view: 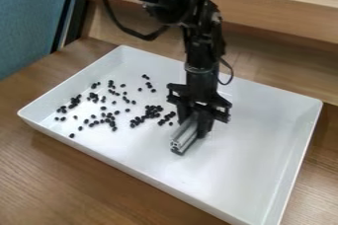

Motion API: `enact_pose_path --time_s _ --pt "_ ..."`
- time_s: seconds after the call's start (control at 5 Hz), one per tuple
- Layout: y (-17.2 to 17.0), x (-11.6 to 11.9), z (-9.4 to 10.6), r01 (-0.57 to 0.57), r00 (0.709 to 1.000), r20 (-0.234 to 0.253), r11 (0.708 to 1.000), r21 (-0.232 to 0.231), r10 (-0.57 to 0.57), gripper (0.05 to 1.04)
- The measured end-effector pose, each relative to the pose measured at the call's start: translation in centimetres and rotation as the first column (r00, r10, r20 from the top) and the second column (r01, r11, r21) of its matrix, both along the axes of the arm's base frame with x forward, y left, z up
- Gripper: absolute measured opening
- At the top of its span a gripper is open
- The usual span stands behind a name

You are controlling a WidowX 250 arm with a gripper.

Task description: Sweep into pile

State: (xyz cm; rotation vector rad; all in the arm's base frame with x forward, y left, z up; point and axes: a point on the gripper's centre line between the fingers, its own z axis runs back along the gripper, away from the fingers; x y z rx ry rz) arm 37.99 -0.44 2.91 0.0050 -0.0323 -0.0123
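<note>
Wooden tabletop (72, 179), white tray (257, 140), gripper (194, 123), jaws closed on silver bar (184, 136), black beads (151, 112) scattered beside the jaws

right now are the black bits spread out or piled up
Spread out: the black bits lie scattered, some loosely clustered, in the tray.
</note>
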Motion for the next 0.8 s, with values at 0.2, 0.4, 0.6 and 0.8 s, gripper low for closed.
enact_pose_path --time_s 0.2,0.4,0.6,0.8 --pt "1.9 0.2 -0.1 -0.025 1.000 0.012 1.000 0.000 0.025 0.400" --pt "3.7 -0.3 -0.4 -0.048 0.999 0.013 0.999 0.006 0.048 0.400" --pt "5.7 -1.0 -0.4 -0.075 0.997 0.014 0.997 0.011 0.075 0.399" --pt "9.2 -3.1 -0.4 -0.131 0.991 0.000 0.991 0.026 0.131 0.400"
